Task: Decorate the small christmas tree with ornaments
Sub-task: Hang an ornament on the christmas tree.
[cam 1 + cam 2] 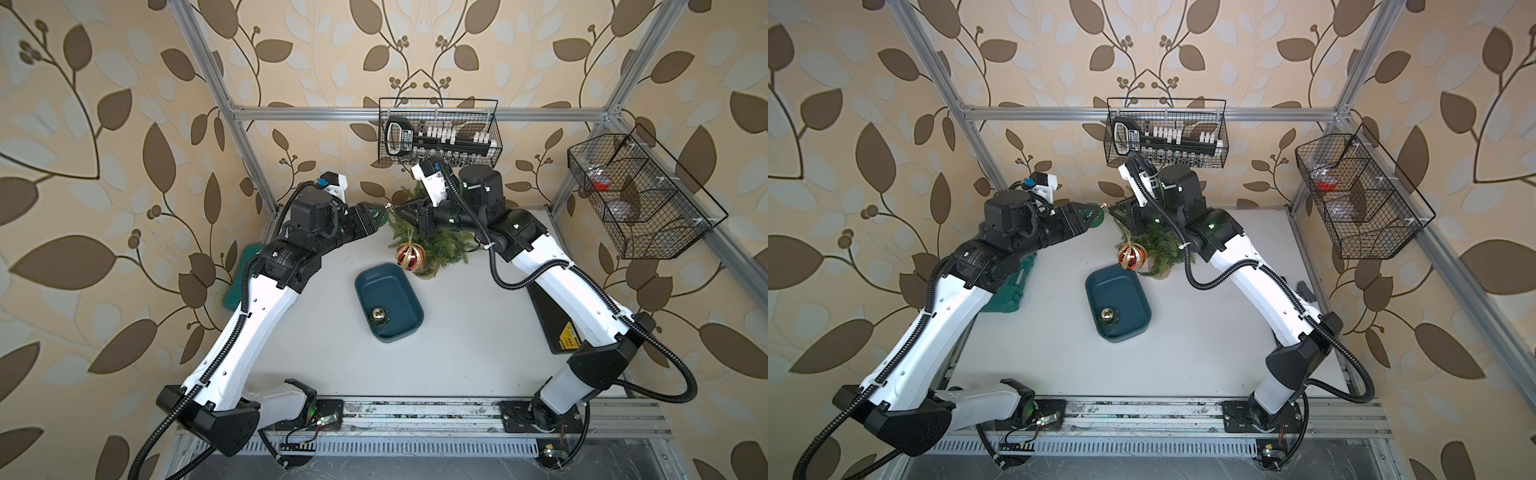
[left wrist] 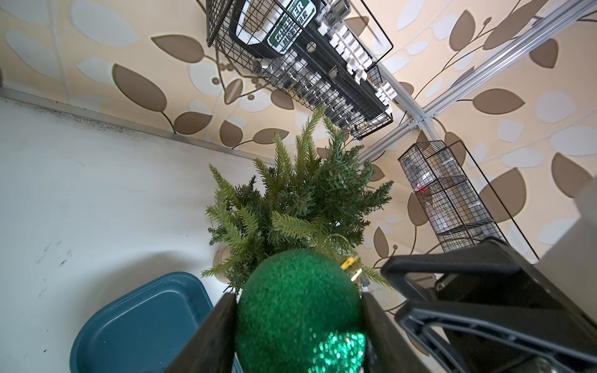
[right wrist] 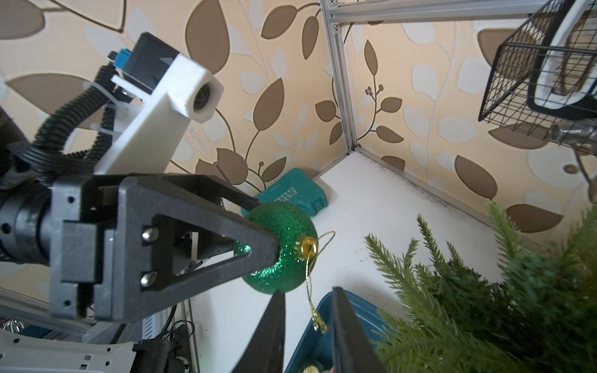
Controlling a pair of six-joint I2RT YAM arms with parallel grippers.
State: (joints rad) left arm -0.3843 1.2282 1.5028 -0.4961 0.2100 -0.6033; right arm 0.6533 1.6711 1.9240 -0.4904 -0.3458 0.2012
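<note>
- Both top views: we look steeply down from overhead on the whole surface point(image 1: 457, 353).
- Left wrist: we sit right behind the green bauble point(image 2: 297, 310), facing the tree point(image 2: 300, 200).
- Right wrist: we see both closely from the opposite side.

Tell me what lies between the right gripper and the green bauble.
Right wrist view: only the gold loop of the green bauble, dangling into the open right gripper.

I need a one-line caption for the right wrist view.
The left gripper holds the green bauble near the tree; its gold loop hangs inside the open right gripper.
</note>
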